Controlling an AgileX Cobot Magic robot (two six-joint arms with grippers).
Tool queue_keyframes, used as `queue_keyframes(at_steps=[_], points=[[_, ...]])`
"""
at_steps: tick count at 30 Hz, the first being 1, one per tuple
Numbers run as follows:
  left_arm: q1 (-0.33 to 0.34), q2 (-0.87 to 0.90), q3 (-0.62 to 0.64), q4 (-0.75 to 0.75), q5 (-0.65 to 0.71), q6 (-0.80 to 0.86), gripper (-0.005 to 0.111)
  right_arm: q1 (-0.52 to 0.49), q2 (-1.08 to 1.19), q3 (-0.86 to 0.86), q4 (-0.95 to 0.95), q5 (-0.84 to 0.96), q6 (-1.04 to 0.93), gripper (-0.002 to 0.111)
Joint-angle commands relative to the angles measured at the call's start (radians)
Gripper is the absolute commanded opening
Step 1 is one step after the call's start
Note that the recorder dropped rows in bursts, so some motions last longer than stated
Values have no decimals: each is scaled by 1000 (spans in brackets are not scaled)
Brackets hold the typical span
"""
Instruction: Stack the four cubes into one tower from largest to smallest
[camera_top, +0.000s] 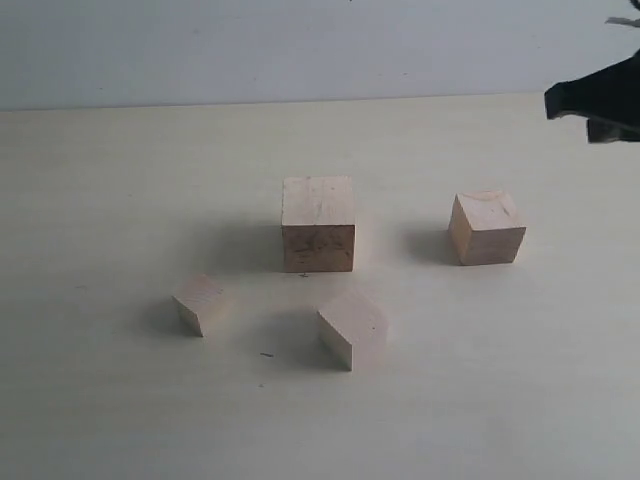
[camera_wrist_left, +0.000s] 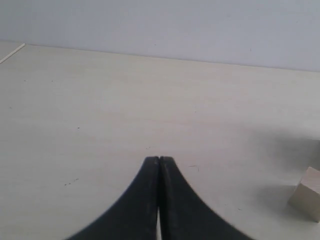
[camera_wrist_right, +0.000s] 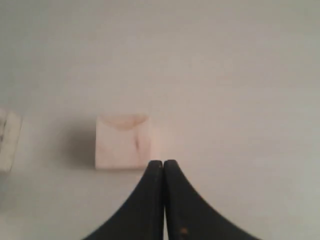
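A: Grippers?
B: L gripper (camera_wrist_left: 159, 159) & R gripper (camera_wrist_right: 163, 163): tips pressed tog., nothing held.
A: Where's the rest?
B: All apart on table (camera_top: 120, 420). Big cube (camera_top: 318, 225) centre, 2nd cube (camera_top: 487, 228) right, 3rd cube (camera_top: 353, 328) & small cube (camera_top: 201, 304) in front.

Open gaps between all 4 cubes (camera_top: 318, 225); free table (camera_top: 110, 160) around

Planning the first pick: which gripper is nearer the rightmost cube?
Right. The right gripper is moving shut, high above the table, to the right of that cube; the left gripper, also shut, is outside the exterior view.
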Motion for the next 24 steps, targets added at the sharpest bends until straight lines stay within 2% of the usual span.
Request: queue_keyframes(at_steps=[1, 2, 4, 6, 9, 15, 24], points=[[-7, 3, 0, 2, -10, -7, 0, 6, 102, -189, 387, 371, -452, 0], [-7, 3, 0, 2, -10, -7, 0, 6, 114, -223, 504, 384, -547, 0], [-7, 3, 0, 2, -10, -7, 0, 6, 121, -245, 594, 362, -681, 0], [-7, 3, 0, 2, -10, -7, 0, 6, 132, -245, 583, 324, -740, 4], [-7, 3, 0, 2, -10, -7, 0, 6, 166, -243, 566, 287, -756, 14], [-7, 3, 0, 2, -10, -7, 0, 6, 300, -243, 566, 183, -756, 51], [-7, 3, 0, 2, -10, -7, 0, 6, 336, -243, 570, 119, -686, 69]])
